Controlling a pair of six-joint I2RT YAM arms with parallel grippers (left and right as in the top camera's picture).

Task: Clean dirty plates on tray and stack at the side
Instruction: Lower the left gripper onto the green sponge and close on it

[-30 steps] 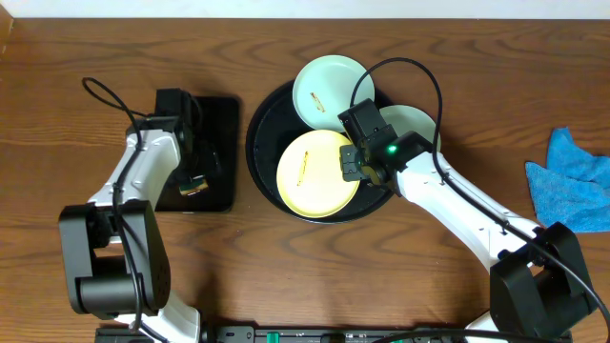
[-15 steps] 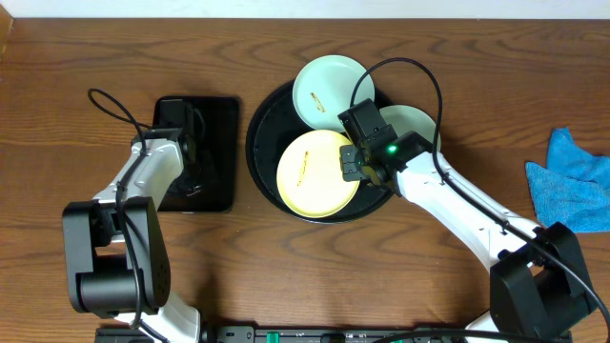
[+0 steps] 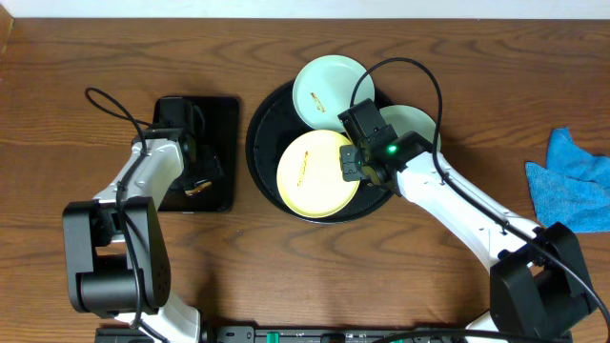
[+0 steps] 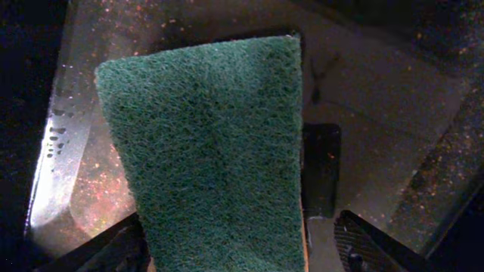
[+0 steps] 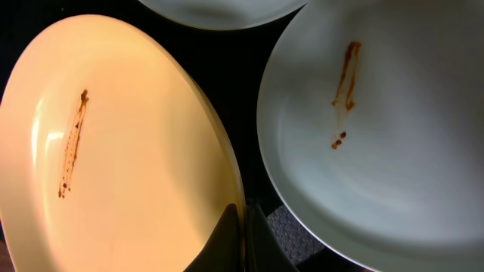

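Note:
The round black tray (image 3: 262,143) holds three plates. A pale yellow plate (image 3: 310,176) with a brown streak lies at its front. My right gripper (image 3: 354,164) is shut on that plate's right rim, and the right wrist view shows the fingers (image 5: 227,238) pinching the yellow plate (image 5: 113,151). One mint plate (image 3: 324,88) with a smear leans at the back; it is not the mint plate (image 5: 378,128) beside the fingers. Another mint plate (image 3: 412,122) is partly hidden under the right arm. My left gripper (image 3: 196,183) stands open astride a green sponge (image 4: 212,151), its right finger apart from it.
The sponge lies on a small rectangular black tray (image 3: 224,124) left of the round tray. A blue cloth (image 3: 572,181) sits at the table's right edge. Bare wooden table lies in front of both trays.
My left arm shifted slightly over the rectangular tray and its jaws narrowed a little around the sponge. The right arm and the plates have not moved.

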